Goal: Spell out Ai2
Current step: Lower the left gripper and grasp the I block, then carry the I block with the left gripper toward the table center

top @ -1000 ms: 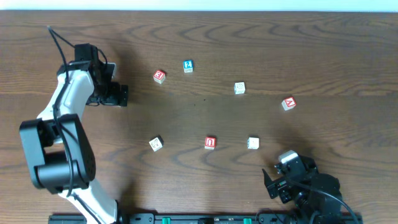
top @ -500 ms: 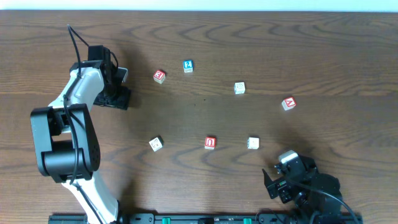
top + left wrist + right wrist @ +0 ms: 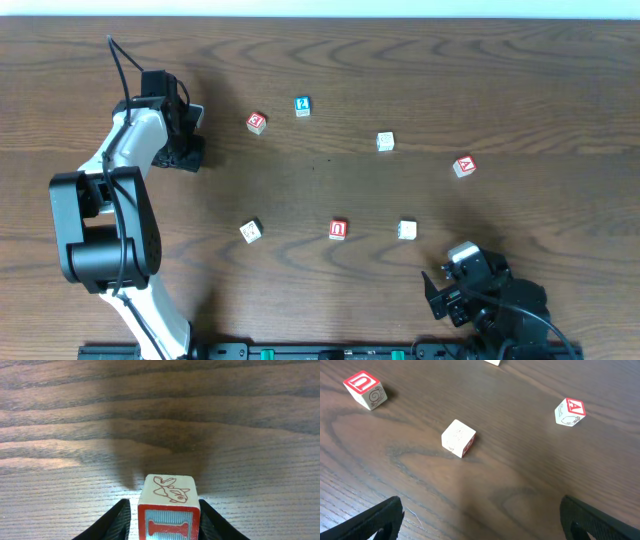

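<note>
In the left wrist view the I cube (image 3: 169,520), white with a red frame and a red "I", stands on the wood with a fish drawing on its top. My left gripper (image 3: 165,522) is shut on it, one black finger against each side. From overhead this gripper (image 3: 188,148) sits at the far left and covers the cube. The blue-framed 2 cube (image 3: 302,105) lies to its right. The A cube (image 3: 463,166) (image 3: 569,411) rests at the right. My right gripper (image 3: 441,290) (image 3: 482,520) stands open and empty near the front right.
A red-framed U cube (image 3: 338,229) (image 3: 365,389) lies at mid-front, another red-framed cube (image 3: 257,122) beside the 2 cube. Pale cubes sit at the back right (image 3: 385,141), at mid-front (image 3: 406,229) (image 3: 458,437) and at the front left (image 3: 250,231).
My left gripper shifted slightly toward the back and its jaws closed in from wide open onto the I cube. The right arm and the other cubes stayed put.
</note>
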